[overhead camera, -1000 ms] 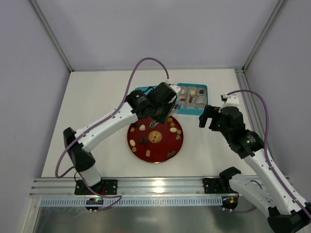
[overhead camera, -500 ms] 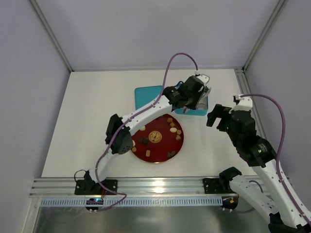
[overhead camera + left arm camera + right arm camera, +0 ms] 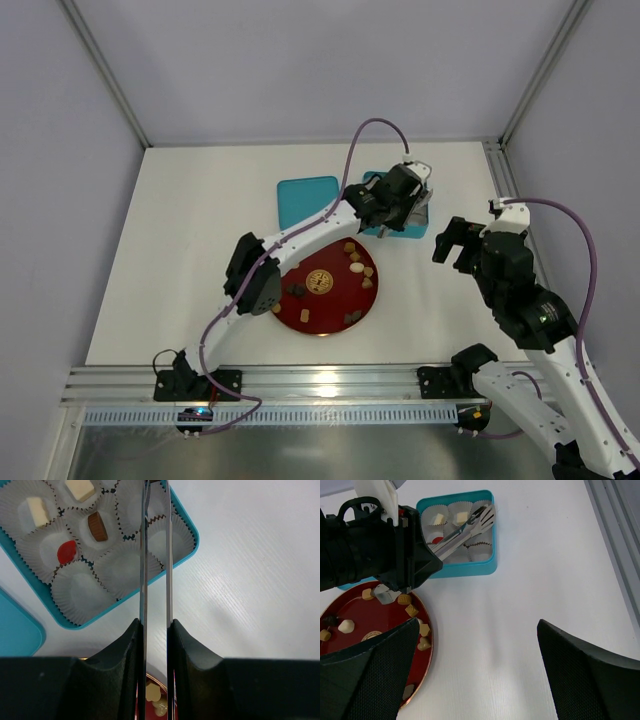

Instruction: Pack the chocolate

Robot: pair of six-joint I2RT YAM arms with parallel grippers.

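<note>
My left gripper (image 3: 393, 207) is shut on a pair of metal tongs (image 3: 156, 555) and holds them over the teal box (image 3: 417, 229). The tong tips reach over the paper cups at the box's far corner (image 3: 485, 512); I cannot tell if they hold a piece. In the box lie two cream cubes (image 3: 80, 487), a brown piece (image 3: 97, 526) and a red one (image 3: 66, 551). Several more chocolates (image 3: 355, 268) lie on the red plate (image 3: 325, 305). My right gripper (image 3: 455, 240) is open and empty over bare table to the right of the plate (image 3: 380, 620).
The teal lid (image 3: 308, 192) lies flat left of the box. Several paper cups (image 3: 80, 587) in the box hold nothing. A metal rail (image 3: 505, 190) runs along the table's right edge. Grey walls close the back and sides.
My left arm swung with the tongs from above the red plate to over the teal box. My right arm drew back a little to the right.
</note>
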